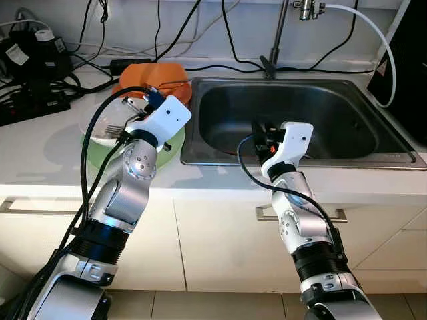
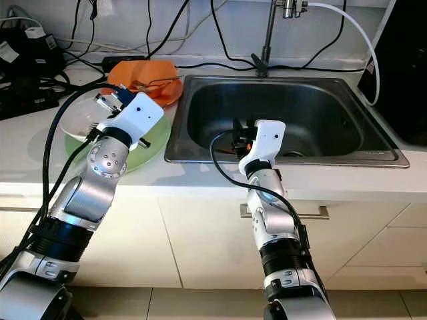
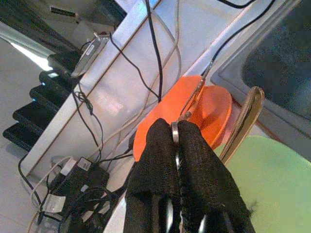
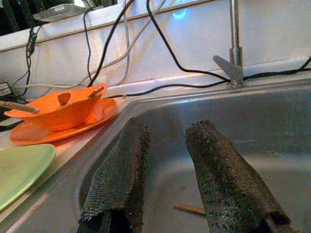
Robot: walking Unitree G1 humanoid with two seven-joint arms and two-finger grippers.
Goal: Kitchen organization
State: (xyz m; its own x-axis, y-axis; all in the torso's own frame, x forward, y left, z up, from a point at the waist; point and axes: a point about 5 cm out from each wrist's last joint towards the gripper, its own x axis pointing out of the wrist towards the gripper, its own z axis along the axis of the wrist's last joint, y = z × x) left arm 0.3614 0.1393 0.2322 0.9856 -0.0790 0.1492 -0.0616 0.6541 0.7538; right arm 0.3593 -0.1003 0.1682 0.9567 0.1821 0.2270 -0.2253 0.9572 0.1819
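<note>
My left gripper (image 3: 176, 128) hovers over a white bowl (image 1: 97, 123) that rests on a green plate (image 1: 100, 159), left of the sink. Its fingers are shut on a thin metal utensil, and a silver spoon-like piece (image 3: 245, 116) sticks out beside them. A fork (image 1: 113, 129) lies in the white bowl. Behind it an orange bowl (image 1: 157, 79) holding utensils stands on an orange plate (image 4: 63, 127). My right gripper (image 4: 167, 128) is open and empty at the front of the steel sink (image 1: 373, 157), pointing into the basin. A small orange-brown stick (image 4: 189, 208) lies on the sink floor.
The tap (image 1: 275, 40) rises behind the sink, with a white hose (image 1: 383, 47) to its right. Black cables and power strips (image 1: 33, 80) crowd the back left of the counter. A black appliance (image 1: 410, 67) stands at the right edge. Cabinet fronts run below the counter.
</note>
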